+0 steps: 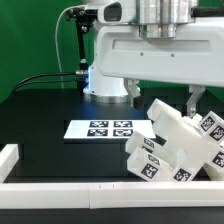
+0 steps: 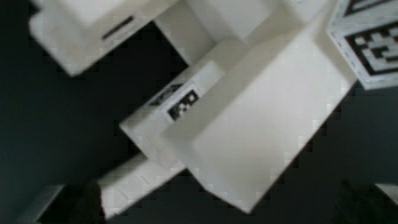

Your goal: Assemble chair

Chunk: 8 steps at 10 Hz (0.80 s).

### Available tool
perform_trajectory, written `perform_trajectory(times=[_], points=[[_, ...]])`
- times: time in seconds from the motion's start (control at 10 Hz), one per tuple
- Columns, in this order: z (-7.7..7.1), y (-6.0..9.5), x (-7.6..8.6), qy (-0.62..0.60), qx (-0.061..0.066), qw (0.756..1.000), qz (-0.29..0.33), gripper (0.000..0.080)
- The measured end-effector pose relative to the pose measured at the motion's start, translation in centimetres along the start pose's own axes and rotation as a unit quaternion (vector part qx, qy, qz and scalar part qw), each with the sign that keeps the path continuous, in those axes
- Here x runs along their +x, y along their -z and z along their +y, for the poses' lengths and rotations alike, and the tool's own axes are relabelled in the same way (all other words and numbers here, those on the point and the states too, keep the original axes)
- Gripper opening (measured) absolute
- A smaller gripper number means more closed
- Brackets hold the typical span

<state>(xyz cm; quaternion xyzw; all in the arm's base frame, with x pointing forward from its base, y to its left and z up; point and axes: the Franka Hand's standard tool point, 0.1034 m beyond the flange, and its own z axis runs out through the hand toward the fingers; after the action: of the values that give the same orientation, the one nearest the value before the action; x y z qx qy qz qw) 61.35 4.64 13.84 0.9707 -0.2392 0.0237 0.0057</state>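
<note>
Toward the exterior view's right, on the near part of the black table (image 1: 40, 120), you have the chair (image 1: 172, 148) as a crowded heap of white blocky pieces, tilted at different angles and leaning on one another, several showing black-and-white square tags. One tagged piece (image 1: 212, 125) sits at the heap's far right, cut off by the frame, and the lowest pieces lie just beside the low white border rail (image 1: 90, 190) along the near edge. You cannot tell from either view whether any two pieces are actually joined. At the heap's far edge, just behind its top, your jaws hang spread wide, one dark finger (image 1: 133, 96) on each side of the topmost piece with a visible gap to it, so they have hold of nothing. From the wrist view you look down on the chair (image 2: 249, 120) at close range and blurred: a long slanted white bar (image 2: 267, 95) carries a small dark tag (image 2: 182, 104), a larger tag (image 2: 370, 48) shows on a neighbouring piece, and black table shows between them. On the exterior view's left of the heap, near it, the marker board (image 1: 108, 128) lies flat with its four tags. Behind it stands the arm's white base (image 1: 108, 85), with black cables (image 1: 45, 78) trailing off, against a green backdrop (image 1: 30, 40).
</note>
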Motion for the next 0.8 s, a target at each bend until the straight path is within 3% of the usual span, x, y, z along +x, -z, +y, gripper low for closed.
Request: perform_trajectory(times=[0.2, 0.4, 0.7, 0.8], points=[[0.3, 0.0, 0.2, 0.033, 0.003, 0.999, 0.010, 0.0649], [1.0, -0.9, 0.2, 0.067, -0.005, 0.998, 0.010, 0.0649], [3.5, -2.7, 0.3, 0.109, -0.012, 0.994, 0.026, 0.0649], [5.1, -3.2, 1.0, 0.117, -0.013, 0.993, 0.032, 0.0649]])
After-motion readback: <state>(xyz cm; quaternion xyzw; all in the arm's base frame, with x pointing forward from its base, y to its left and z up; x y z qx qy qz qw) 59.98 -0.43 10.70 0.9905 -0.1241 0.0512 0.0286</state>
